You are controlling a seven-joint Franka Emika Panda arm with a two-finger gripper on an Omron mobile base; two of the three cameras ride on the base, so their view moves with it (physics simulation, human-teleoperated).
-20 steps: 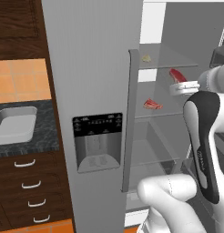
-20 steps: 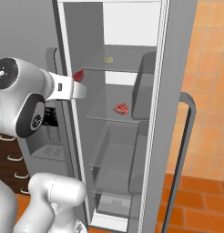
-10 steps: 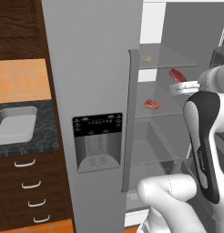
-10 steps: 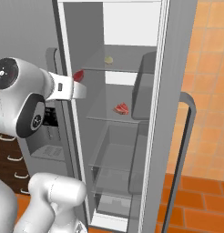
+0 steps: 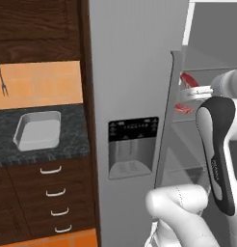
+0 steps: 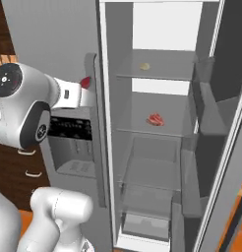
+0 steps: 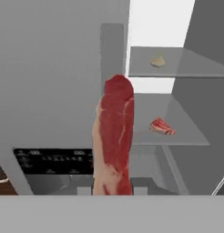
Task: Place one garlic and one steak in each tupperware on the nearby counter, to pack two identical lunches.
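Note:
My gripper (image 7: pixel 113 184) is shut on a steak (image 7: pixel 114 136), a red slab with a pale fat edge that stands up between the fingers. The held steak (image 5: pixel 188 79) hangs in front of the open fridge, at the door's edge (image 6: pixel 85 82). A second steak (image 6: pixel 156 119) lies on the middle glass shelf (image 7: pixel 162 127). One garlic (image 6: pixel 144 66) rests on the shelf above (image 7: pixel 157 62). A rectangular tupperware (image 5: pixel 38 129) sits on the black counter (image 5: pixel 74 137) to the left of the fridge.
The closed grey fridge door with its dispenser panel (image 5: pixel 132 144) stands between the counter and the open compartment. The open door with bins (image 6: pixel 211 113) is on the right. Brown drawers (image 5: pixel 53 193) lie under the counter.
The whole picture has shifted right in both base views, so the camera has moved left. The steak stays in my shut gripper.

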